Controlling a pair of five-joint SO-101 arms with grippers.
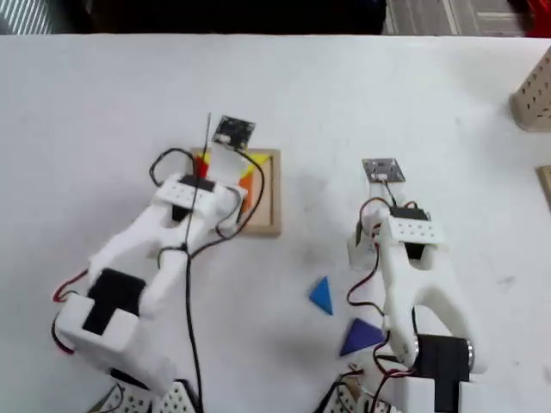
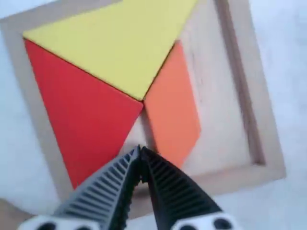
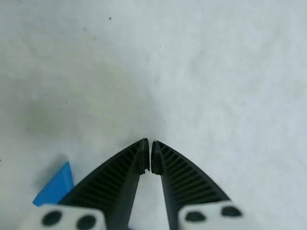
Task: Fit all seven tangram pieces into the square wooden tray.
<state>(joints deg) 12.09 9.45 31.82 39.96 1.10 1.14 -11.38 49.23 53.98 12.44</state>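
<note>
The square wooden tray (image 2: 266,139) holds a big yellow triangle (image 2: 120,43), a big red triangle (image 2: 81,124) and an orange parallelogram (image 2: 172,110), all lying flat. The part of its floor beside the orange piece is bare wood. My left gripper (image 2: 141,160) hangs shut over the spot where the red and orange pieces meet, holding nothing. In the high view the left arm (image 1: 194,202) covers most of the tray (image 1: 274,194). My right gripper (image 3: 148,155) is shut and empty above bare table. A light blue triangle (image 1: 321,294) lies near it, its corner (image 3: 55,189) showing beside the fingers. A dark blue triangle (image 1: 360,335) lies by the right arm's base.
The right arm (image 1: 409,249) stands to the right of the tray. A pegboard block (image 1: 534,95) sits at the far right edge. Open white table stretches between the tray and the right arm and across the back.
</note>
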